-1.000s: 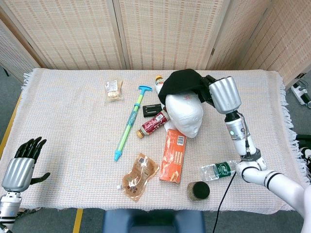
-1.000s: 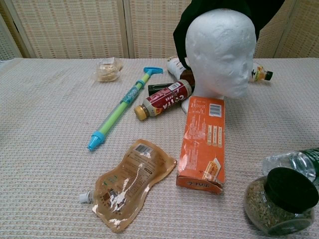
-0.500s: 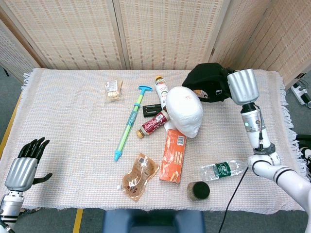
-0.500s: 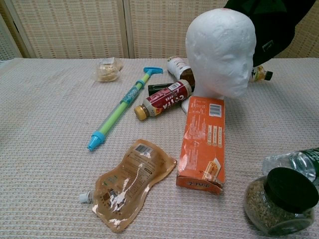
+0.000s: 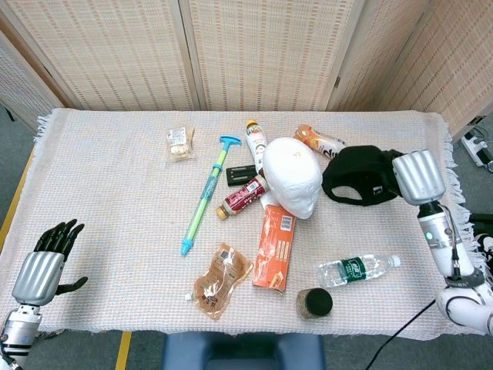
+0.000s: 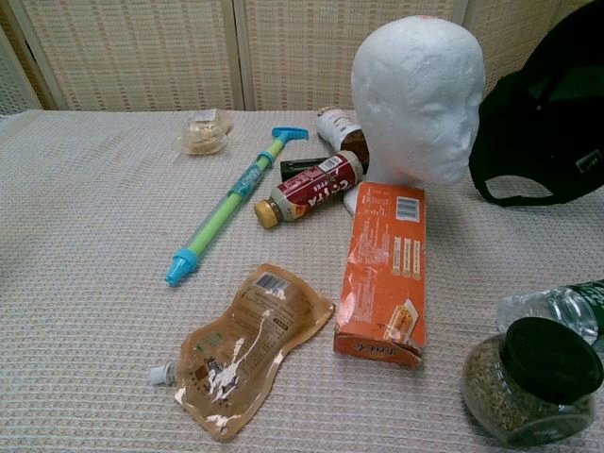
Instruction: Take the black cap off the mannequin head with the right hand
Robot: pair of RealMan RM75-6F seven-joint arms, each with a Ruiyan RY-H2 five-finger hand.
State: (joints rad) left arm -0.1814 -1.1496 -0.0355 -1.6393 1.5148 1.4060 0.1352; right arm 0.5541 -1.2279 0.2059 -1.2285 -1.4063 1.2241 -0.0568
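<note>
My left hand (image 5: 42, 266) rests at the table's near edge, at 8 o'clock from centre, holding nothing, fingers extended and slightly apart; it takes no part in this step. Nearest to me at 5 o'clock stand the spice jar (image 6: 533, 380) and the water bottle (image 5: 357, 269). The orange box (image 6: 387, 273) lies just in front of the mannequin head (image 5: 293, 175).

The mannequin head is now bare. One second ago the black cap (image 5: 358, 174) sat on its crown; half a second ago I had it lifted clear at 1 o'clock of the head. It now sits low at 3 o'clock of the head, close beside it but apart (contact with the cloth cannot be confirmed). My right hand (image 5: 416, 177) holds the cap at its far-right side; the fingers are hidden behind the fabric.

Judgement: removal is complete. What remains is to set the cap down and release.
</note>
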